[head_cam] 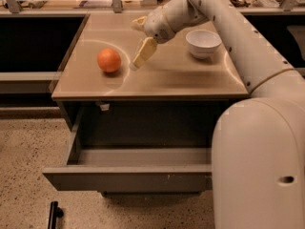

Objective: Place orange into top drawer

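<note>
The orange (pixel 109 60) sits on the left part of the tan cabinet top (pixel 167 80). My gripper (pixel 139 39) hangs over the top just right of the orange, a short gap away and not touching it. It is open and empty, with one yellowish finger (pixel 143 53) pointing down toward the orange. The top drawer (pixel 127 177) is pulled out below the cabinet top, and the part of its inside that shows is empty. My arm's white body hides the drawer's right end.
A white bowl (pixel 203 42) stands on the right part of the cabinet top, beside my arm. Dark open bays flank the cabinet on both sides. A shelf with clutter runs along the back. A small black object (pixel 54 213) lies on the speckled floor at front left.
</note>
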{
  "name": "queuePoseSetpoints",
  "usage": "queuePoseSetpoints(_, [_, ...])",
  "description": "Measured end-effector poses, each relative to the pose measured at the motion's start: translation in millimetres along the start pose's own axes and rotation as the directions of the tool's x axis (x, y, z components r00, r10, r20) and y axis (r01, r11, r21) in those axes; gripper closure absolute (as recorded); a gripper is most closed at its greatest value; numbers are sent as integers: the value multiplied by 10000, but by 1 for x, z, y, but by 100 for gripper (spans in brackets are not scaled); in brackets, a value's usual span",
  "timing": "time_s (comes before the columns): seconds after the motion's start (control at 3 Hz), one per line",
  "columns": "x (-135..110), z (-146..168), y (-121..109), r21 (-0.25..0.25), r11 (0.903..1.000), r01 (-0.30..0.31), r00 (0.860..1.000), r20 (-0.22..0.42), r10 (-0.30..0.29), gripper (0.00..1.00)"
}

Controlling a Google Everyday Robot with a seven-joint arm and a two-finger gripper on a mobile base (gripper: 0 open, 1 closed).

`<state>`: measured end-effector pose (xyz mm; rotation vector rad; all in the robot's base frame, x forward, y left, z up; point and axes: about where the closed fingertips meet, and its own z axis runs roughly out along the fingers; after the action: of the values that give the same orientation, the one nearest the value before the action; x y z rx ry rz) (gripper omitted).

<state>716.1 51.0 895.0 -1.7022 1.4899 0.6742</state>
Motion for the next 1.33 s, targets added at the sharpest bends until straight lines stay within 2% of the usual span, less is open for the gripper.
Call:
queuePoseSetpoints(0.33, [2, 21, -15, -95, 9998, 149, 9998, -106, -150, 0])
queuePoseSetpoints(0.67, [5, 45, -26, -350, 9993, 163, 9998, 64, -161, 0])
queuePoseSetpoints(1.33, [10, 88, -36, -926, 9955, -197, 9984, 512, 245, 0])
